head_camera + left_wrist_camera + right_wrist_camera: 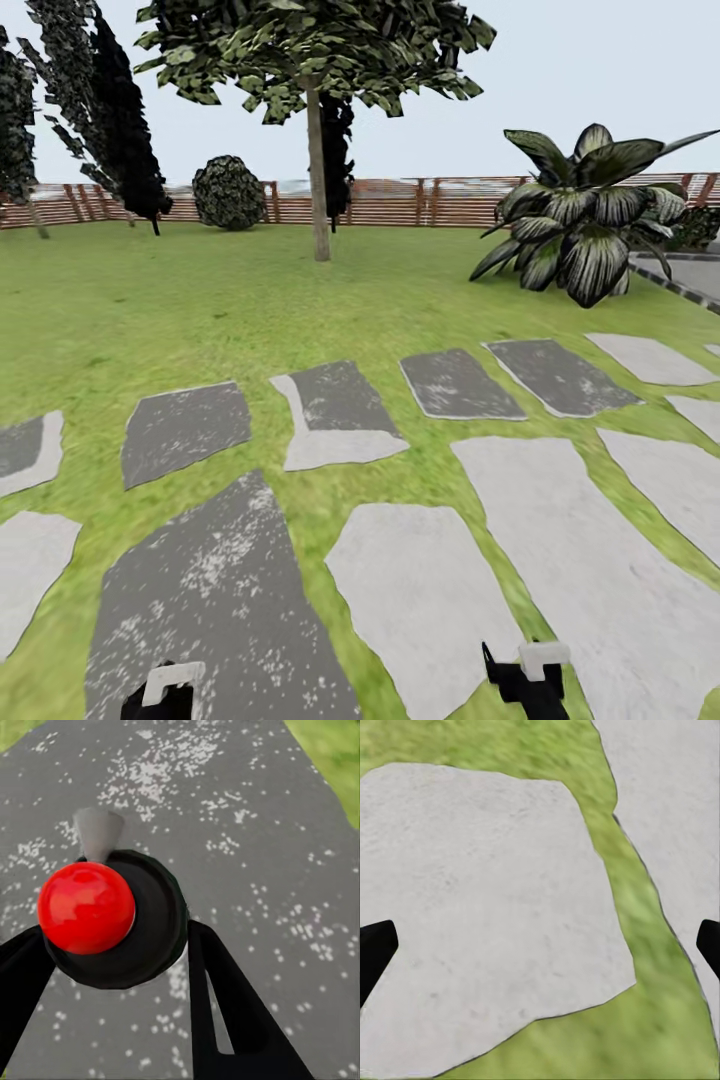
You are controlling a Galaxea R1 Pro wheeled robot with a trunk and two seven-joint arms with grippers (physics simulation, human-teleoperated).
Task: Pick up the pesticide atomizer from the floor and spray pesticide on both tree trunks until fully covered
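One tree trunk (318,180) stands far beyond the stepping slabs (215,590). Above a slab, the left hand (112,967) clamps the pesticide atomizer (112,919), carried ready; the right hand (540,952) hangs spread, empty.

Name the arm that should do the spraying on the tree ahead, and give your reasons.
Left. The left claw is shut on the pesticide atomizer, red top visible between its fingers. The right claw is open over a pale slab.

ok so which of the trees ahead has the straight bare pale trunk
The tall tree standing alone mid-lawn. The dark conifers at left are foliage-covered, and the right-hand plant is low and broad-leaved.
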